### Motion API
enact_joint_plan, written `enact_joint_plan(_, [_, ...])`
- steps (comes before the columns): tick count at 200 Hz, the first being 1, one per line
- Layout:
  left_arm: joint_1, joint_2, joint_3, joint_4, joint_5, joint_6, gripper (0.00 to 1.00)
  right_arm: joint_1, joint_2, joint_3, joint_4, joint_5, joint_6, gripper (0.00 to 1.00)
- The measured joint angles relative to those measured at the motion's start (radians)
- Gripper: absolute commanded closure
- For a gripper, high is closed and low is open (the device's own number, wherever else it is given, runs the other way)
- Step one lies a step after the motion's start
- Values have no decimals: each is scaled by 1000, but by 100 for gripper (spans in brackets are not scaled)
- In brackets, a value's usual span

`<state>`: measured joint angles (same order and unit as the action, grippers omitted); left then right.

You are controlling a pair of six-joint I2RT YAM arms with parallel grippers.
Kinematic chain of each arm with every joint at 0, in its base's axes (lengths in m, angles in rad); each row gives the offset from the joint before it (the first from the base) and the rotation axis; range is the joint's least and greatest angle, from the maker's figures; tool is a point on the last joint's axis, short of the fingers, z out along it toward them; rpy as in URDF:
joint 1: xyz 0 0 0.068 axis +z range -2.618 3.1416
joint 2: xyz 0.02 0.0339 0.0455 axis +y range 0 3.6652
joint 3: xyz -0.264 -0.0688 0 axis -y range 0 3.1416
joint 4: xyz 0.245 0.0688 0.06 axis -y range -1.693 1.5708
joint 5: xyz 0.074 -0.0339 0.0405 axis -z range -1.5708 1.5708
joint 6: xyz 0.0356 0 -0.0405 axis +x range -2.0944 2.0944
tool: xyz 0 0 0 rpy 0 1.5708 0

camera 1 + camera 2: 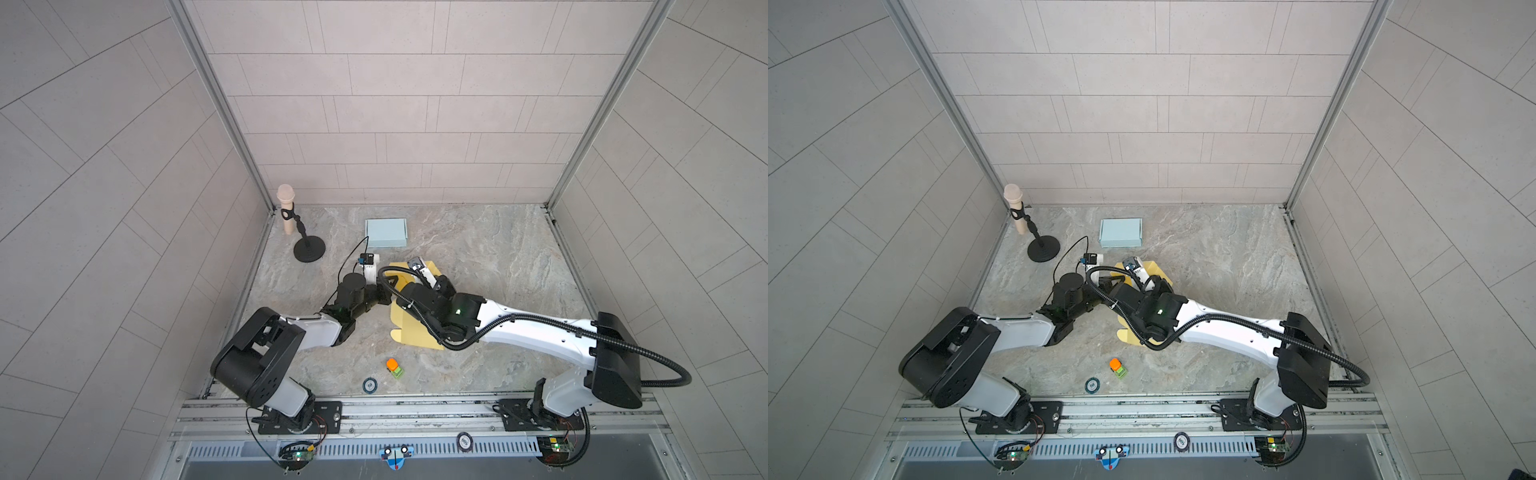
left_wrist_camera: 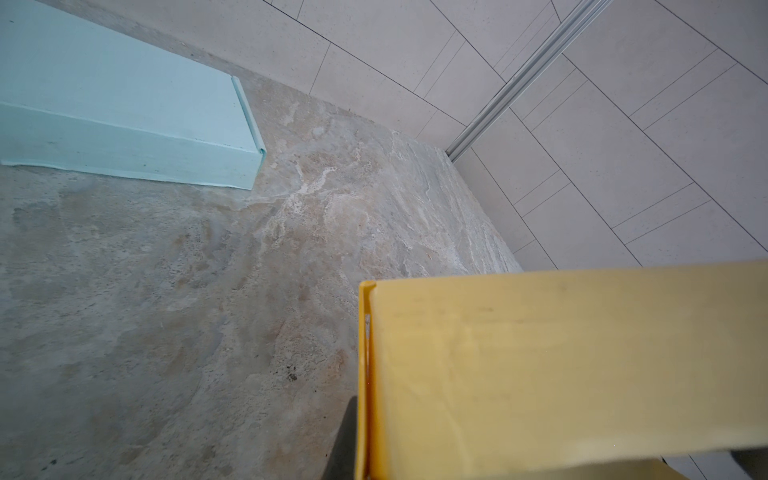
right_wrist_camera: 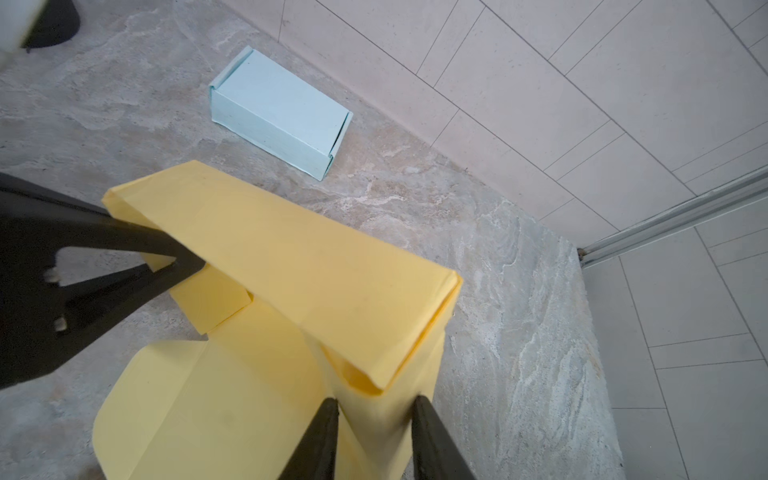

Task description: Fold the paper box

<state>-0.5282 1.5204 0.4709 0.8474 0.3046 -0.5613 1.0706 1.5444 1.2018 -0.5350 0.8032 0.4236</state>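
A pale yellow, partly folded paper box [image 1: 415,332] [image 1: 1128,336] lies near the middle of a grey marble-patterned tabletop [image 1: 498,270], largely hidden under both arms in both top views. Its long axis runs from the robot's side towards the back wall, slightly slanted, and a rounded tab at its near end points towards the robot's left. In the right wrist view, one long doubled-over panel of the box [image 3: 291,270] is lifted off the table and tilted, while rounded flaps lie flat beneath it. The black left gripper [image 3: 183,259] is pinched tight on one end of that raised panel. The right gripper [image 3: 374,405] is seen at the other end, just below the folded corner, with its two dark fingers [image 3: 328,419] apart and a yellow wall showing in the gap; whether they press it cannot be told. In the left wrist view, the yellow panel [image 2: 540,374] fills the close foreground. A finished light blue paper box [image 1: 385,232] [image 1: 1121,232] [image 2: 124,104] [image 3: 278,116] sits apart, nearer the back wall, its long side parallel to that wall. A beige microphone on a black round-based stand [image 1: 286,208] is placed at the far left corner, and a small orange and green toy [image 1: 395,368] lies near the front edge.
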Motion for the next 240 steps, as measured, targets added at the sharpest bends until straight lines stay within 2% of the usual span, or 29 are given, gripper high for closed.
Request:
enact_joint_plan(43, [6, 0, 0, 0, -8, -8, 95, 23, 106, 70, -62, 139, 36, 66])
enact_joint_plan(92, [7, 0, -6, 4, -9, -9, 94, 24, 185, 117, -134, 239, 95, 66])
enact_joint_plan(114, [7, 0, -6, 13, -6, -9, 95, 24, 195, 120, -152, 274, 114, 72])
enact_joint_plan(164, [11, 0, -10, 14, -9, -14, 95, 22, 228, 131, -187, 350, 156, 93])
enact_joint_plan(187, [11, 0, -16, 16, -9, -19, 94, 21, 254, 150, -215, 375, 180, 98])
enact_joint_plan(208, [11, 0, -18, 16, -11, -26, 95, 22, 287, 174, -253, 405, 211, 98])
enact_joint_plan(240, [11, 0, -25, 19, -14, -27, 95, 22, 317, 189, -285, 428, 249, 92])
